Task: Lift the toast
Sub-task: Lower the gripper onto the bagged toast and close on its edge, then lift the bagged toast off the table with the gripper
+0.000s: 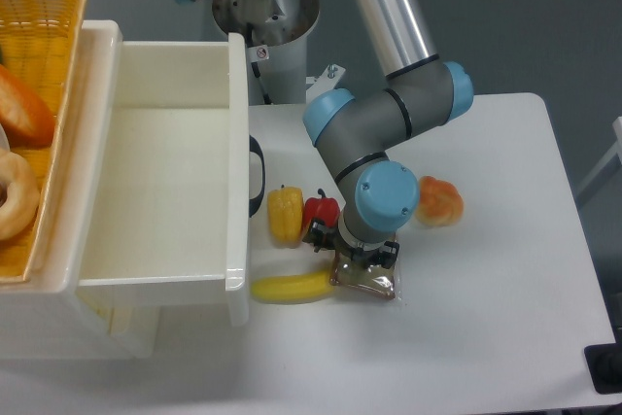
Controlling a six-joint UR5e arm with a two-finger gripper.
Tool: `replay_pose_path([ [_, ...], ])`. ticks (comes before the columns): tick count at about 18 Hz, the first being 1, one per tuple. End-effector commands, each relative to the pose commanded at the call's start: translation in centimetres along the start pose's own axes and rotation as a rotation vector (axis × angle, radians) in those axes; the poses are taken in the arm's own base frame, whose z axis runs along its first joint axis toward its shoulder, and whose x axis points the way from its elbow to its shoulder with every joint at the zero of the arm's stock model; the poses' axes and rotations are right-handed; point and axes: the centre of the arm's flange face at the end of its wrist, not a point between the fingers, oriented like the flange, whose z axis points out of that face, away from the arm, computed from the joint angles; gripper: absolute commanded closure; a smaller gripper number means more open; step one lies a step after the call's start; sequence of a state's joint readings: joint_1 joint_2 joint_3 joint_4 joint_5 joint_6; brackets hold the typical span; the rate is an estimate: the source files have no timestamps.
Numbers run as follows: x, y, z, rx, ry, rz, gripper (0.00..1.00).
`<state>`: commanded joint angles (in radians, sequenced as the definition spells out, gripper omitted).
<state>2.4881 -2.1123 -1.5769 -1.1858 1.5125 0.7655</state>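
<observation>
Gripper (365,261) sits right down on the toast (369,282). Jaw state, can't tell. Banana (292,288) touching at nine o'clock.

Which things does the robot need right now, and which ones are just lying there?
Needed:
toast, wrapped, under the gripper
gripper, right down on it

Just lying there:
banana
yellow pepper
red pepper
bun
white bin
basket
</observation>
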Motion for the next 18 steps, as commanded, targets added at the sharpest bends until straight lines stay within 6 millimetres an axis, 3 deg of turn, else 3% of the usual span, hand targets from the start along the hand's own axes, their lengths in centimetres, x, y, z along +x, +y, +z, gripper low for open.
replay_pose_path([
  [2, 0.0, 0.0, 0.0, 0.000, 0.000, 0.000, 0.35],
  [8, -0.3, 0.2, -0.3, 0.004, -0.001, -0.004, 0.64],
  [12, -0.9, 0.5, -1.0, 0.012, -0.006, 0.007, 0.70],
  [15, -1.1, 0.7, -1.0, 0.012, -0.005, 0.001, 0.86],
  [18, -1.7, 1.0, -1.2, 0.015, -0.006, -0.006, 0.89],
])
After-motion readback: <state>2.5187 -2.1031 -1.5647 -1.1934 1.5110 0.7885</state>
